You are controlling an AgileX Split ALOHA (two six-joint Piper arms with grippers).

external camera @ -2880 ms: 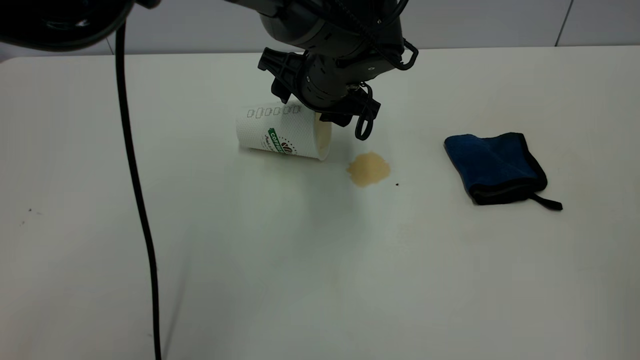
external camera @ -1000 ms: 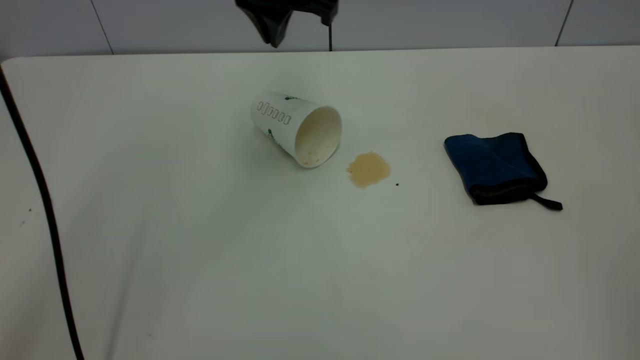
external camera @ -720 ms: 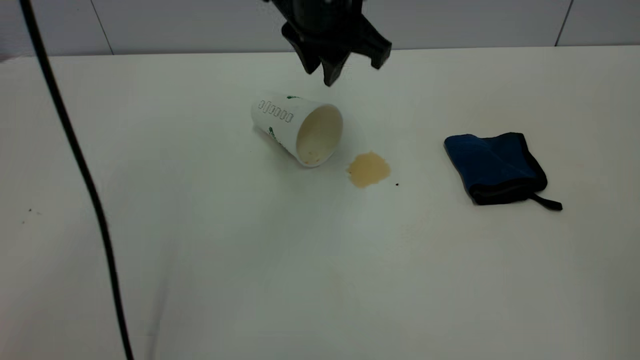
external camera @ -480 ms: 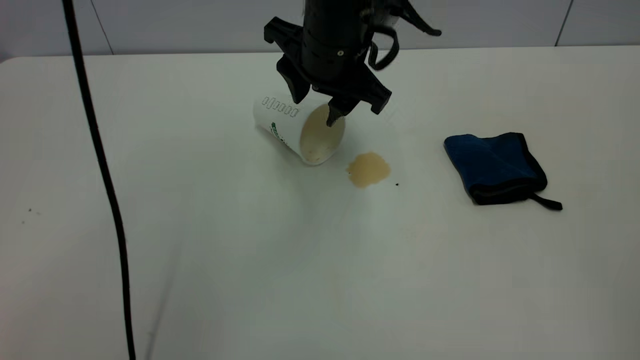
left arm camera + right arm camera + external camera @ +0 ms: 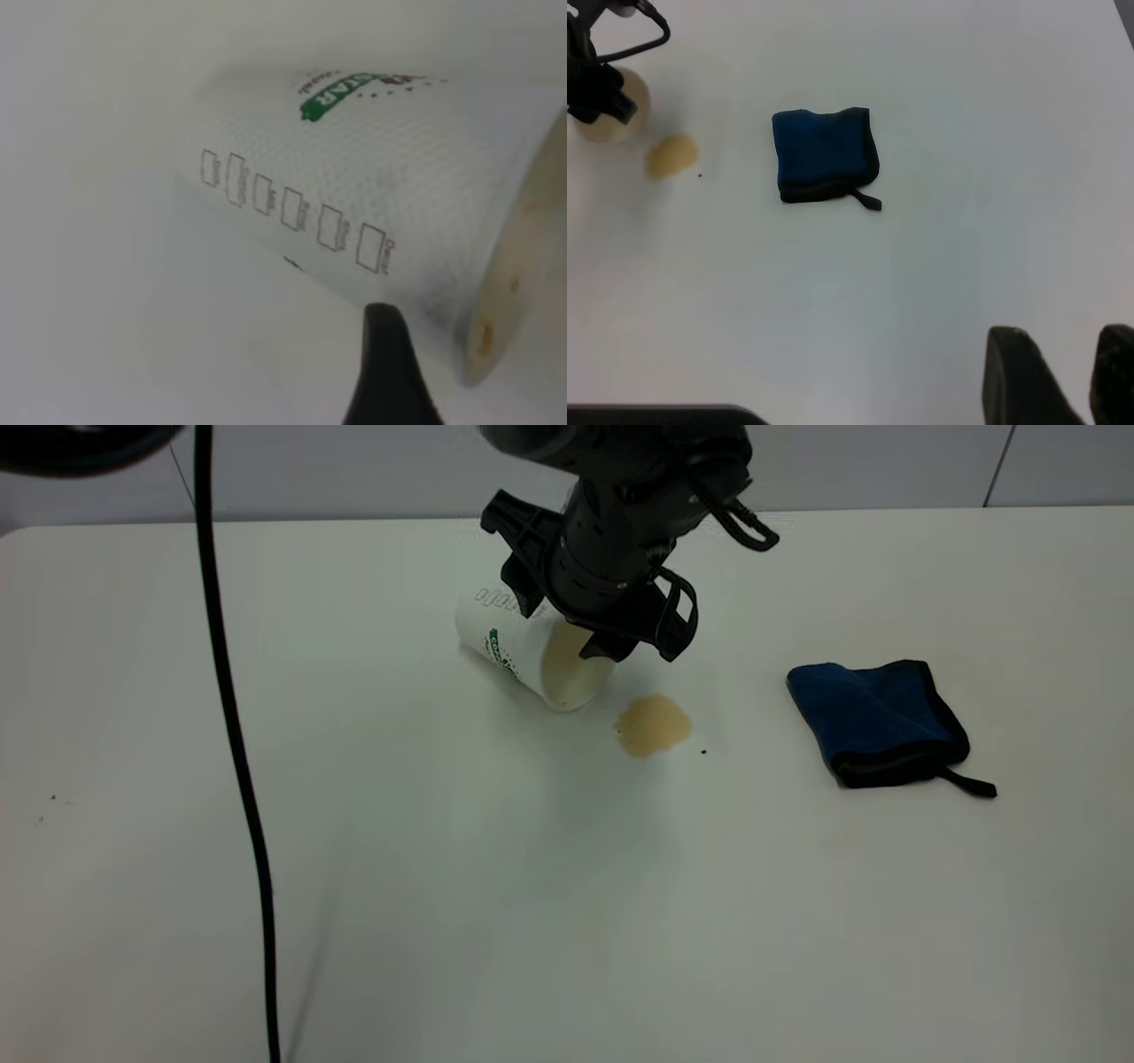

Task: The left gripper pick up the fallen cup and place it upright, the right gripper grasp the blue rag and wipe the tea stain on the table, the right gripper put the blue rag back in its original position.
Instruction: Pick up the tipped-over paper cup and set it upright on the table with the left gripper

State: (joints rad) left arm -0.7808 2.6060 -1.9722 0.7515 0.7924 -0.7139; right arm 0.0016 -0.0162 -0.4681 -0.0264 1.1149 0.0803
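Observation:
The white paper cup (image 5: 509, 651) lies on its side on the table (image 5: 532, 921), mouth toward the tea stain (image 5: 653, 724). My left gripper (image 5: 567, 624) is low over the cup near its mouth, open, one finger behind the wall and one at the rim. In the left wrist view the cup (image 5: 354, 168) fills the frame beside one black fingertip (image 5: 385, 372). The blue rag (image 5: 873, 717) lies folded to the right, untouched. My right gripper (image 5: 1079, 376) hangs well away from the rag (image 5: 824, 152), a gap between its fingers, nothing held.
A black cable (image 5: 232, 735) hangs down across the left of the table. A tiny dark speck (image 5: 703, 752) sits just right of the stain. White wall panels run behind the table's far edge.
The left gripper has come down from the top of the view onto the cup, straddling its mouth end. The cup shifted slightly. The hanging cable swung right. Rag and stain are unchanged.

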